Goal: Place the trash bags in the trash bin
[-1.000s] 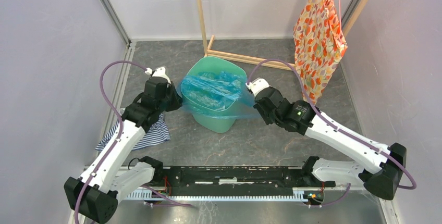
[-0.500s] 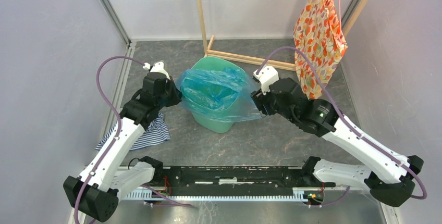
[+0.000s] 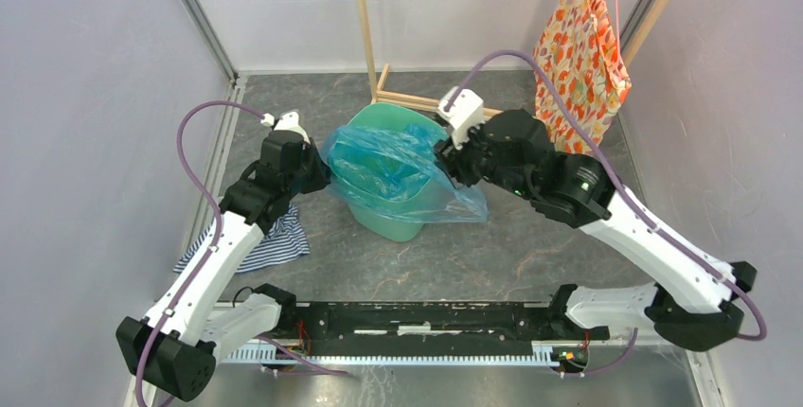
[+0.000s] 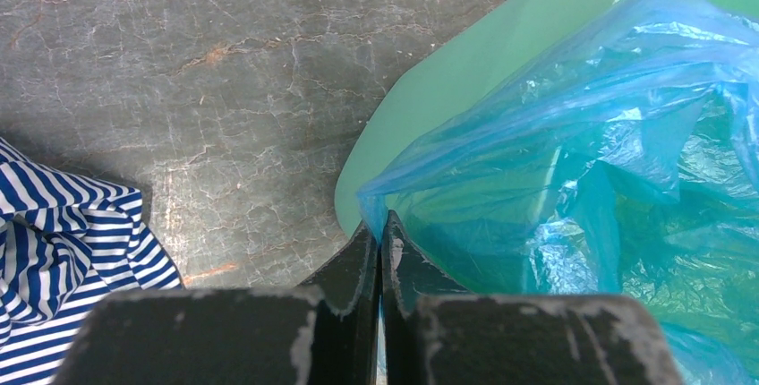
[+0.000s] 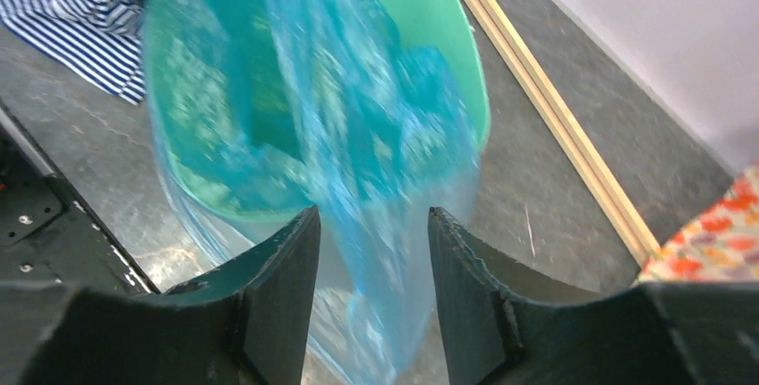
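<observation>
The mint-green trash bin (image 3: 395, 223) stands mid-table. The crinkly light-blue trash bag (image 3: 388, 163) lies across its opening and hangs over its right side. My left gripper (image 3: 320, 176) is at the bin's left rim, shut on the bag's edge, as the left wrist view shows (image 4: 381, 224) with the bag (image 4: 582, 161) and the bin (image 4: 447, 81). My right gripper (image 3: 445, 163) is above the bin's right rim. In the right wrist view it is open (image 5: 371, 215). The blurred bag (image 5: 358, 134) hangs between its jaws over the bin (image 5: 430, 9).
A blue-and-white striped cloth (image 3: 275, 246) lies on the table left of the bin, under my left arm. A wooden frame (image 3: 445, 104) stands behind the bin. An orange floral fabric (image 3: 578, 66) hangs at the back right. Walls close in both sides.
My right arm rose and swung back-left over the bin's right rim. The bag's right side went slack and now droops down the bin's right side. My left gripper barely moved.
</observation>
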Available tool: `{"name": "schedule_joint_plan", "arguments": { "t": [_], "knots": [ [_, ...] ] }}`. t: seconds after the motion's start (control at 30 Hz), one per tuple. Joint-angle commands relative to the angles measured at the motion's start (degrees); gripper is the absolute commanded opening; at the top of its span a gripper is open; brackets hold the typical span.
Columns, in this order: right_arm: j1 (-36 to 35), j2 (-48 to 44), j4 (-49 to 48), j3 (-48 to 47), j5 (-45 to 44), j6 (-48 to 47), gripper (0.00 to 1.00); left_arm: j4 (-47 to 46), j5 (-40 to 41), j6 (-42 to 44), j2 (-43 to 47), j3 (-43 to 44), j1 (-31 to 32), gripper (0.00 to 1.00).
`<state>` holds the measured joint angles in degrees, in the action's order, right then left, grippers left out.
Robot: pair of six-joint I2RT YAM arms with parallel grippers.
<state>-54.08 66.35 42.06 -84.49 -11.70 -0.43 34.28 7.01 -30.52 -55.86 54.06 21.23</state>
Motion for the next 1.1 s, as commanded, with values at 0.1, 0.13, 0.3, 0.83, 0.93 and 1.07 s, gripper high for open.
{"name": "schedule_joint_plan", "arguments": {
  "t": [0.1, 0.13, 0.3, 0.83, 0.93, 1.07],
  "knots": [
    [-7.47, 12.00, 1.49, -12.86, -3.71, -6.14, 0.49, -1.42, 0.85, -0.28, 0.04, 2.53, -0.25, 0.06],
    [-8.12, 13.68, 2.16, -13.86, -4.94, -6.70, 0.49, -1.35, 0.95, -0.24, 0.00, 2.54, -0.29, 0.06],
    [-9.55, 18.58, 5.12, -17.39, -8.77, -8.48, 0.49, -1.30, 1.13, -0.02, -0.21, 2.78, -0.30, 0.06],
    [-10.49, 23.84, 5.28, -17.07, -18.76, -11.45, 0.38, -1.50, 0.98, 0.02, -0.90, 3.24, -0.26, 0.06],
    [-10.46, 24.81, 4.45, -17.90, -20.79, -11.69, 0.19, -1.56, 1.06, 0.16, -1.07, 3.37, -0.30, 0.06],
    [-9.46, 26.37, 3.09, -21.40, -22.29, -12.64, 0.00, -1.88, 1.58, 0.37, -1.50, 3.42, -0.26, 0.06]
  ]
}}
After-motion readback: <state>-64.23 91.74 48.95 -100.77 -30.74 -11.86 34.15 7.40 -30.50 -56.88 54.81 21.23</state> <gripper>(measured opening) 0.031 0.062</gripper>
